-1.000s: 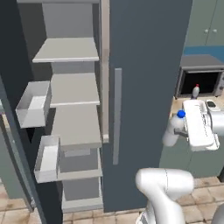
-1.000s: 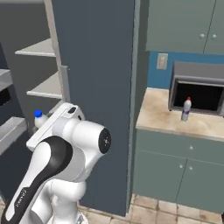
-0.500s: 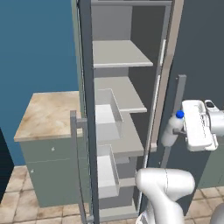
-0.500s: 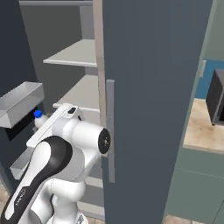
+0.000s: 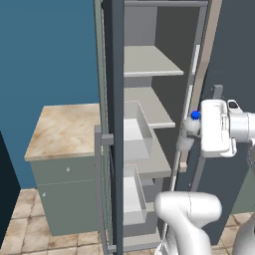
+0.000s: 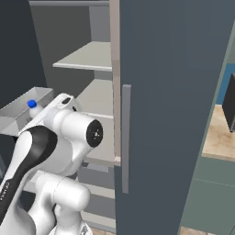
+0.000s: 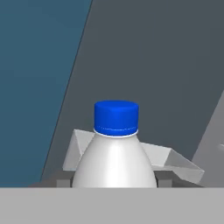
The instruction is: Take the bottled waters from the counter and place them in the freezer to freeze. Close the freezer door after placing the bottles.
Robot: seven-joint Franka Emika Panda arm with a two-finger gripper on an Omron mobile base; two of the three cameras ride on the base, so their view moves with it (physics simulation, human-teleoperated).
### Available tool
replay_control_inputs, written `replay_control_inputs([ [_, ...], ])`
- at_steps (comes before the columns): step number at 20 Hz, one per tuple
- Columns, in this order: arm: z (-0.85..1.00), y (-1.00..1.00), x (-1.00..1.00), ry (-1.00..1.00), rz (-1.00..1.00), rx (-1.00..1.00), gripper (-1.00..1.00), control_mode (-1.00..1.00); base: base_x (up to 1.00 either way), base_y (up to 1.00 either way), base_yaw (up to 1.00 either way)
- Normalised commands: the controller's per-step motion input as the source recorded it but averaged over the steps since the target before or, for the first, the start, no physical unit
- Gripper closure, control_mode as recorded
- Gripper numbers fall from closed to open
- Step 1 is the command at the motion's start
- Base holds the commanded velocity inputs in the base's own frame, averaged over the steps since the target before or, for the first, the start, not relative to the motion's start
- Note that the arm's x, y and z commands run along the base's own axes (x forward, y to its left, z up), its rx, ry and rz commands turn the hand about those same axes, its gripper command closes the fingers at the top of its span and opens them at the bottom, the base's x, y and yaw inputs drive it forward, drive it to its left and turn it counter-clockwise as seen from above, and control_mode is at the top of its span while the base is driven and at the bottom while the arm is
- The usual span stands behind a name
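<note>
Showing the gripper (image 5: pixel 188 130) with jaws pinching the blue-capped water bottle (image 7: pixel 115 148), held upright in the air before the open freezer (image 5: pixel 149 114) and its white shelves (image 6: pixel 89 57).

Bottle: the blue-cap bottle (image 5: pixel 187 133) sat in the gripper (image 5: pixel 191 134), right of the open freezer (image 5: pixel 149 129).
Shelves: white, with clear drawers (image 5: pixel 137 132).
Cabinet: beige-topped cabinet (image 5: pixel 64 164), far left.
</note>
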Motion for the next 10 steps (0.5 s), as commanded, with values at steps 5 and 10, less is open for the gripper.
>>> replay_control_inputs([
  [5, 1.0, 0.08, 0.54, 0.02, -0.16, -0.01, 1.0, -1.0, 0.0, 0.0, 0.0],
  [10, 0.96, -0.09, 0.66, 0.19, -0.1, 0.11, 1.0, -1.0, 0.0, 0.0, 0.0],
])
